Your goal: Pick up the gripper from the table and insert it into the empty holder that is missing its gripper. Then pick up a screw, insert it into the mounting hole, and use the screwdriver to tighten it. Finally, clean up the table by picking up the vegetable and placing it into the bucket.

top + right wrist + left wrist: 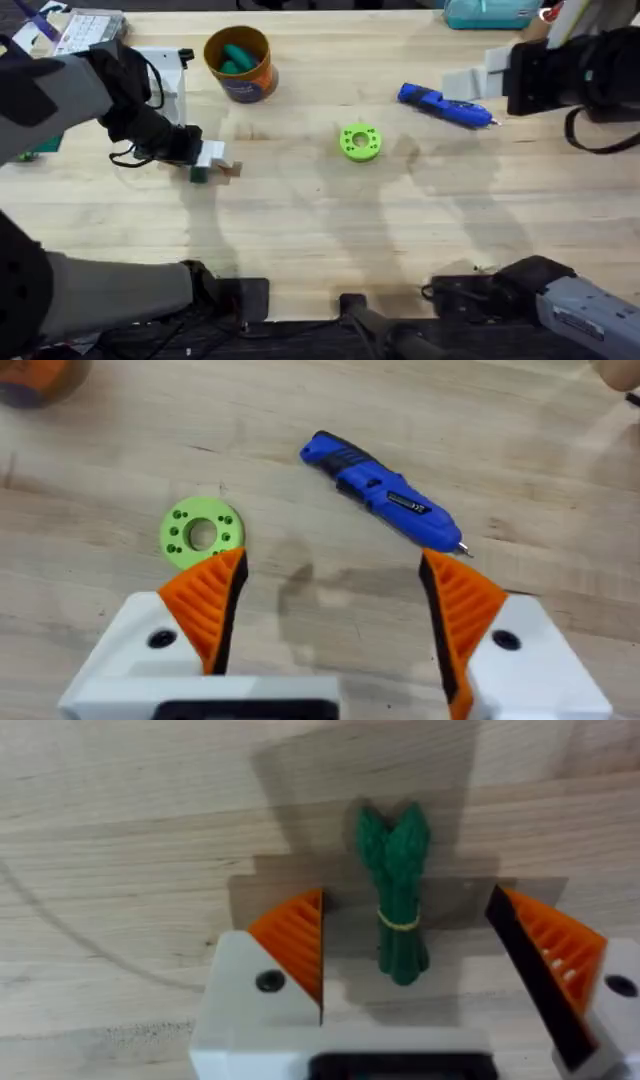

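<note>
A pale wooden bench. The left claw, spread wide, straddles the vegetable without touching it. The right claw hangs wide and empty near the screwdriver.

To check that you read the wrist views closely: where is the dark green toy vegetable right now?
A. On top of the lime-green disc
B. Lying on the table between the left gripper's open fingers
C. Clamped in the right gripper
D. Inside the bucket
B: in the left wrist view the vegetable lies on the table between the open orange pads of the left gripper, touching neither pad.
</note>
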